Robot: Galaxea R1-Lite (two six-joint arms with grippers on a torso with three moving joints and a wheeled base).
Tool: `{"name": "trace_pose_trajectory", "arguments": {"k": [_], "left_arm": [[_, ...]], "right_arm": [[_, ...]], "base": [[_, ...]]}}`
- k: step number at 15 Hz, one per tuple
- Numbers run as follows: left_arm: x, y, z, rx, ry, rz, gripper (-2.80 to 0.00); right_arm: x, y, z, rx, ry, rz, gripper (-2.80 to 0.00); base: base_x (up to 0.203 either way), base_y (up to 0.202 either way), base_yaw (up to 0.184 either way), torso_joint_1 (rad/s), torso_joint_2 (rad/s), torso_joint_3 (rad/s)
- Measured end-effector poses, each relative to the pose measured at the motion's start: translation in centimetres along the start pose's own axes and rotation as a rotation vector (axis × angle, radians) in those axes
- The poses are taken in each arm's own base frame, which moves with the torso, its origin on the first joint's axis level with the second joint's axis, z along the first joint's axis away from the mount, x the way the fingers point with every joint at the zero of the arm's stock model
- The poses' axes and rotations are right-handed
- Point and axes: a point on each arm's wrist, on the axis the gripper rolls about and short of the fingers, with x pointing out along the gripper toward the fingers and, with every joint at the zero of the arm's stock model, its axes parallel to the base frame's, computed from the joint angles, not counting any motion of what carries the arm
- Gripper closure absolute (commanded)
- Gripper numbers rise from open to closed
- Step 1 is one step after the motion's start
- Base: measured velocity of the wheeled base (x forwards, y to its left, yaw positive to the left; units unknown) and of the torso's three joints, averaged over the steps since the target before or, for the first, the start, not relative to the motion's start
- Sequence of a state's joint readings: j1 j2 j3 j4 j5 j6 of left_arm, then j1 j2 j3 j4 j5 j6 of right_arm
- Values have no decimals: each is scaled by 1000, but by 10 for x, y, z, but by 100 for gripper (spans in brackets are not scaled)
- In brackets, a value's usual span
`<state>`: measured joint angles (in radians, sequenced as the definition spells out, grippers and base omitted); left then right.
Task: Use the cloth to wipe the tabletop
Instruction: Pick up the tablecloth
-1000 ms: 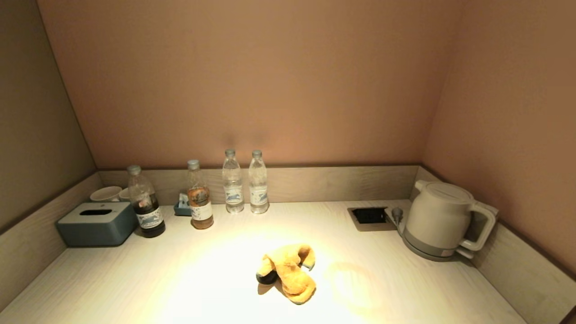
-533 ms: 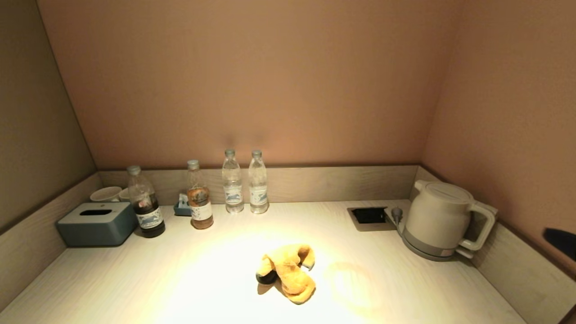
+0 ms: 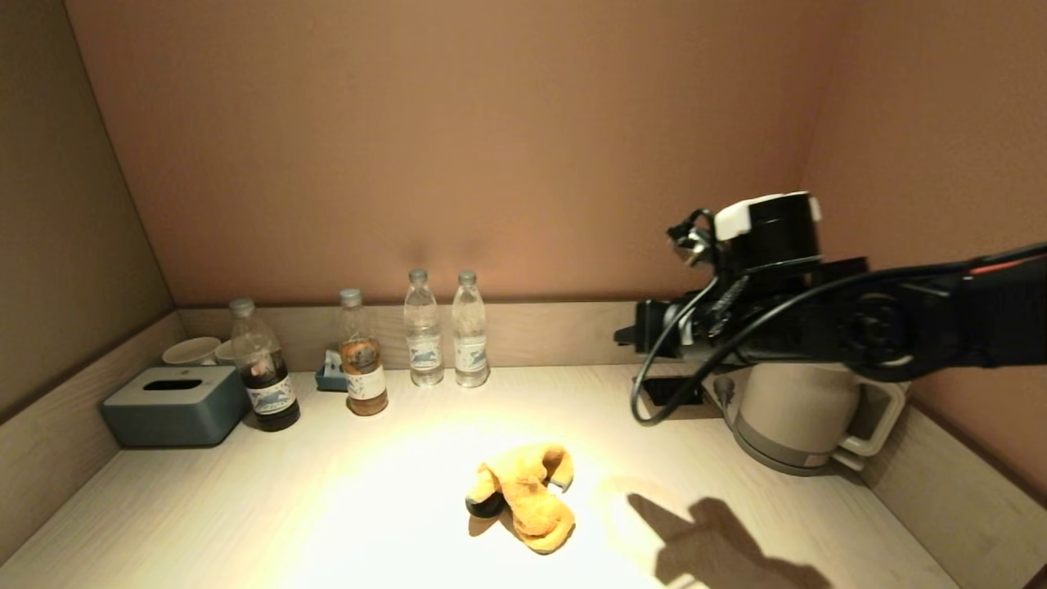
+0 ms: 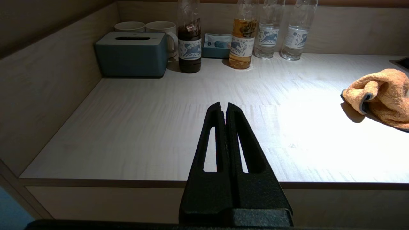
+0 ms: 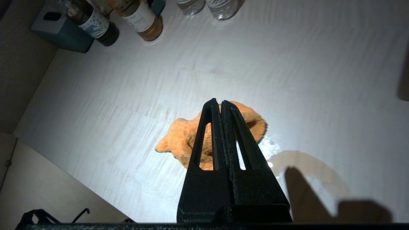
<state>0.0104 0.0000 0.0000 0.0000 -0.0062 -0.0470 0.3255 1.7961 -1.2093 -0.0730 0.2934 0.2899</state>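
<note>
The orange-yellow cloth (image 3: 523, 495) lies crumpled near the middle front of the pale wood-grain tabletop (image 3: 327, 507), touched by neither gripper. My right arm reaches in from the right, high over the kettle, and its gripper (image 3: 622, 334) hangs well above the surface. In the right wrist view this gripper (image 5: 219, 103) is shut and empty, with the cloth (image 5: 182, 140) far below it. My left gripper (image 4: 223, 107) is shut and empty, well above table height at the table's front edge, with the cloth (image 4: 380, 95) off to its right.
A white kettle (image 3: 797, 409) and a black socket recess (image 3: 671, 391) sit at the back right. Several bottles (image 3: 425, 335), a grey-blue tissue box (image 3: 176, 405) and cups (image 3: 192, 352) line the back left. A faint brownish patch (image 5: 306, 163) lies beside the cloth.
My right arm has swung into the head view from the right and now hangs over the kettle, casting a shadow on the front right of the table. The cloth has not moved.
</note>
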Motion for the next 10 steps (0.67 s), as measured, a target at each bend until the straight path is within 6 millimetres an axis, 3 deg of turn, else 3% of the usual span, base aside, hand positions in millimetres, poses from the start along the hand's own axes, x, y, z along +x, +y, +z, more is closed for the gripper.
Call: {"name": "trace_pose_trajectory", "arguments": {"k": [2,5,10], "left_arm": [[0,0,0,0,0,0,0],[0,0,0,0,0,1,0],[0,0,0,0,1,0,0]], "right_arm": [[31,3,-8,48,53,27,0],[60,19,-30,74,149,56,0],[77,34,-54,52,243,12,0]], "base": [[0,0,0,0,0,0],[0,0,0,0,0,0],[0,0,0,0,0,0]]}}
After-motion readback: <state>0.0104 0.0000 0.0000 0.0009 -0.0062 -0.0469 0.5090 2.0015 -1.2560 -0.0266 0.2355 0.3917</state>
